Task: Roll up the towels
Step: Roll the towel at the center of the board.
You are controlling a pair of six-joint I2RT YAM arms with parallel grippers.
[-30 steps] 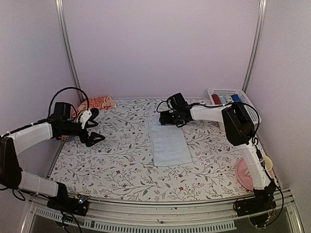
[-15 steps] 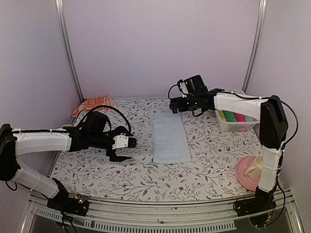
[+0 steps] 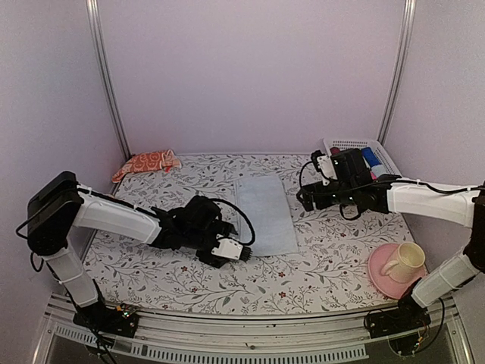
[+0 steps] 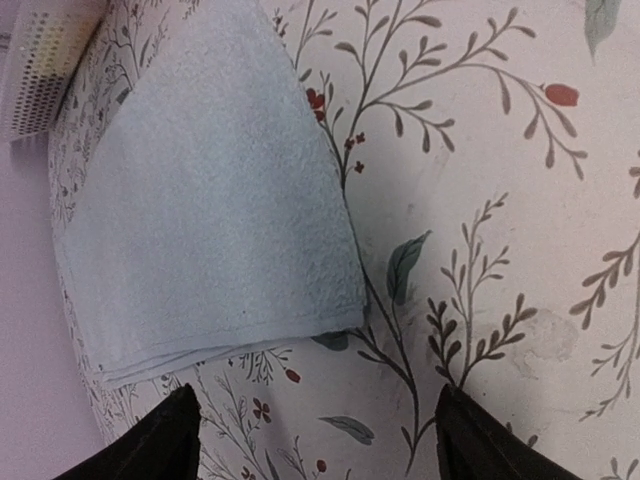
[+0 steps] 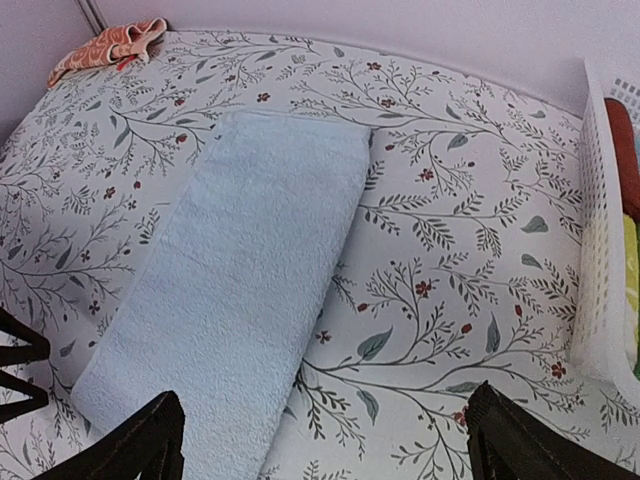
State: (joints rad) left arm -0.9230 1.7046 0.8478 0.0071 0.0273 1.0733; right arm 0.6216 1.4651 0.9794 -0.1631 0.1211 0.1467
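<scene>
Leaving the orange-red towel at 10 o'clock, the left end effector has come to the 7 o'clock corner of the flat light blue towel, wide open and empty. The right end effector, likewise open and empty, is still drawing back at its 3 o'clock. Rolling looks ready to begin.

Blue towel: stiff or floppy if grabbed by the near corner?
Probably floppy: the blue towel lies limp and flat, folded in thin layers. A corner pinch may catch only the top layer. Fuzzy pile likely drags on the tablecloth rather than sliding.
</scene>
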